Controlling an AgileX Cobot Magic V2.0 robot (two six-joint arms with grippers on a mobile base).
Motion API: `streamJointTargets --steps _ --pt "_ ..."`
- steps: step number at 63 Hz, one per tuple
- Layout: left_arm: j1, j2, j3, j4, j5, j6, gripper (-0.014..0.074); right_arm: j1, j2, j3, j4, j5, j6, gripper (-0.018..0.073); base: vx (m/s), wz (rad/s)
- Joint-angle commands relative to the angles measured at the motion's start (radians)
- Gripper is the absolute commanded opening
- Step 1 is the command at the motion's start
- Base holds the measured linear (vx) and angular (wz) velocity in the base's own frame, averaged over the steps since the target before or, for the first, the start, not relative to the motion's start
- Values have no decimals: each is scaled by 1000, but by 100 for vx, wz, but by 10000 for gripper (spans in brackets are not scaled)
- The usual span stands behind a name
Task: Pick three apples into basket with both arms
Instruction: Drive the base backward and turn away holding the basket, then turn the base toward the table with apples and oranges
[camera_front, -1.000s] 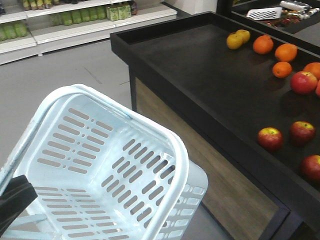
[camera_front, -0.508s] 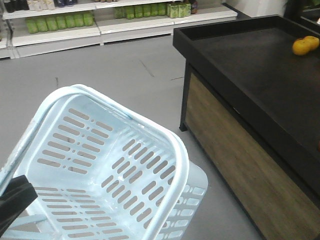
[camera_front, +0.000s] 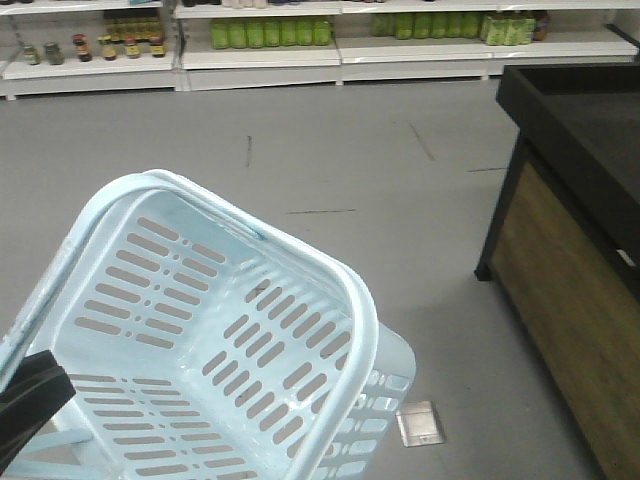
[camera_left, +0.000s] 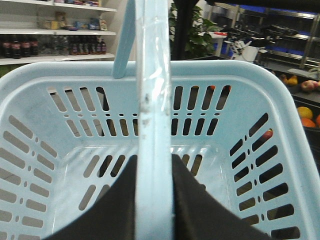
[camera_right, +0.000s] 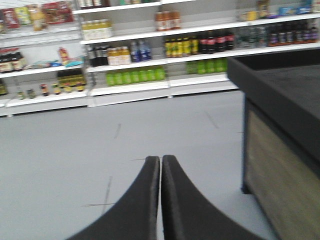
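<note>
The pale blue basket (camera_front: 200, 330) hangs tilted at the lower left of the front view, with nothing in it. In the left wrist view its handle (camera_left: 152, 100) runs up between the dark jaws of my left gripper (camera_left: 153, 158), which is shut on it. My right gripper (camera_right: 161, 159) is shut on nothing above grey floor. The apples do not show in the front view. Bits of red fruit (camera_left: 268, 134) show through the basket's slots, and I cannot tell their kind.
A black display table (camera_front: 570, 110) with a wood-panelled side stands at the right. Stocked shop shelves (camera_front: 270, 45) line the back wall. A metal floor plate (camera_front: 420, 422) lies beside the basket. Oranges (camera_left: 305, 113) lie on the stand beyond the basket.
The front view has swung left: the table and its fruit slid off to the right and more floor and shelving came in. The basket keeps its place in view.
</note>
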Motion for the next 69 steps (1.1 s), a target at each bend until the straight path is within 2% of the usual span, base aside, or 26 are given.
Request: streamJointTargets --steps 1,42,69 --pt "-1 4 -32 50 37 -12 -6 -5 -13 14 -7 -78 -11 -4 4 58" --pt "-1 4 -32 50 36 -12 -6 -5 -13 14 -7 -78 -11 -4 12 43" --pt "-1 4 -32 50 36 -12 -6 -5 -13 14 -7 -78 -11 -4 17 14"
